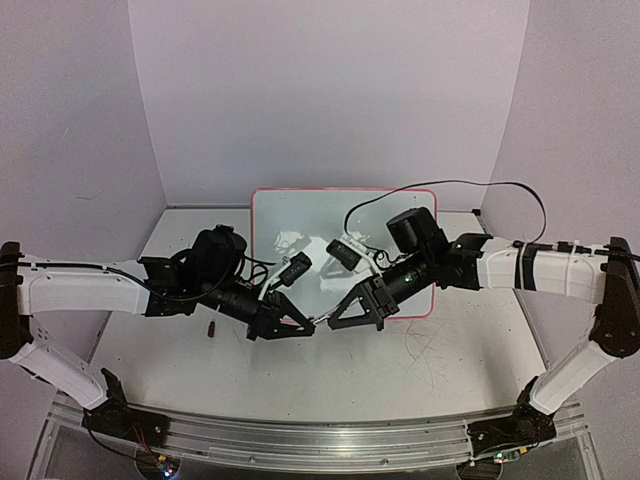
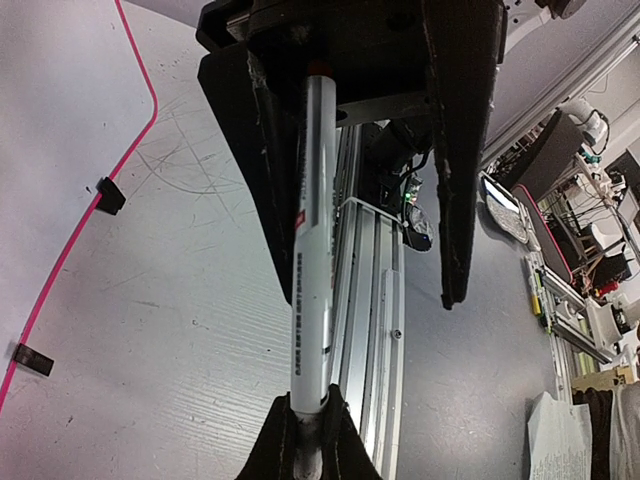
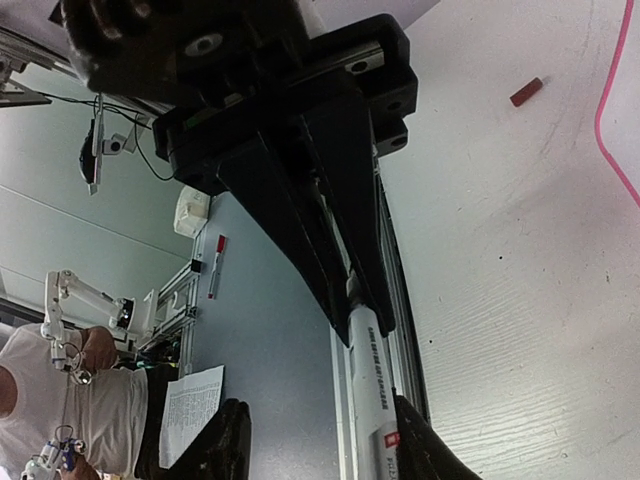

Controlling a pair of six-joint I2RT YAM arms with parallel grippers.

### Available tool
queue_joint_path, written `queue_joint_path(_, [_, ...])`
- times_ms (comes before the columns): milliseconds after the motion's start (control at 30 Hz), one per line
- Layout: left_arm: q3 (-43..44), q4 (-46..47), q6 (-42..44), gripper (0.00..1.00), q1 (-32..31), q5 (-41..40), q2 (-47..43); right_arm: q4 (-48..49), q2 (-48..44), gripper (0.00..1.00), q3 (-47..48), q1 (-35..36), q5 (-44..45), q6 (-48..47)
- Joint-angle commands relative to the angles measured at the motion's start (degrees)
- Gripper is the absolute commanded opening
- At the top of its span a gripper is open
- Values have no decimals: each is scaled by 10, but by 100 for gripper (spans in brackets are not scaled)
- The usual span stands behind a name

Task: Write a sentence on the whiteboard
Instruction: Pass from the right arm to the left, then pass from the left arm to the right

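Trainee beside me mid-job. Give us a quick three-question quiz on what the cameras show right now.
1. True or false: the marker lies loose, held by nothing.
2. Whose jaws stand open around the marker? A) left gripper B) right gripper C) neither
3. What colour is the frame of the whiteboard?
Key: 1 false, the left gripper pinches one end. 2 B. 3 red-pink.
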Motion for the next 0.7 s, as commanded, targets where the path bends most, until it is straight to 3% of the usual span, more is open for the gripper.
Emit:
queue_joint_path(0, [18,32,-7,0,0,14,1,37,5,40,19,5,-10,8])
queue_joint_path(200, [19,35,-7,0,0,18,6,51,20,34,17,6,-23,15])
queue_joint_path(467, [17,36,-8,0,0,19,4,63,26,18,15,7,-26,21])
queue_joint_path(667, [15,37,-12,0,0,19,3,85,26,21,14,6,-30,36])
